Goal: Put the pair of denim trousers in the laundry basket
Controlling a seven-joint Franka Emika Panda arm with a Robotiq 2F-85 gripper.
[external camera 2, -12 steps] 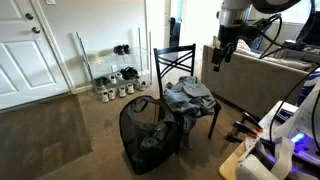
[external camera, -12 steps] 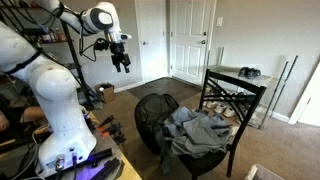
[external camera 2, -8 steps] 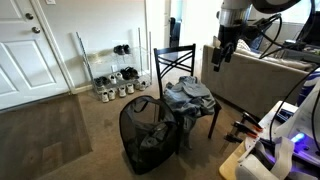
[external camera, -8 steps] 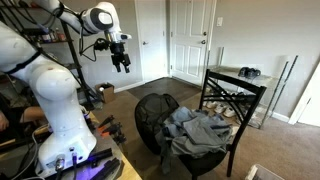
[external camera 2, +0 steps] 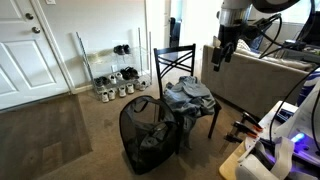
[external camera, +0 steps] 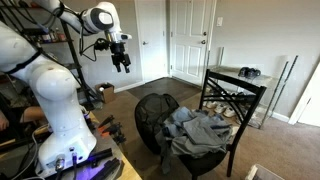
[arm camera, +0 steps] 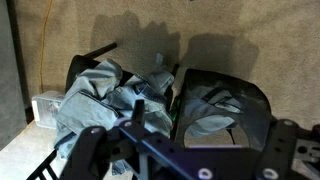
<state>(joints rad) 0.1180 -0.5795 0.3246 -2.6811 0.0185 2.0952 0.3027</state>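
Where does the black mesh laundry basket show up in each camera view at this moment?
In an exterior view: black mesh laundry basket at lower centre, left of the black chair.
In an exterior view: basket at lower centre, left of the chair.
Wrist view: basket right of centre.
Shared landmark: the grey-blue denim trousers heaped on the chair beside it.

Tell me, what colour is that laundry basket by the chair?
The laundry basket is black mesh, clearest in an exterior view.

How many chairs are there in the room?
1. The black chair stands right beside the mesh laundry basket, with clothes heaped on its seat. Others could be hidden outside the views.
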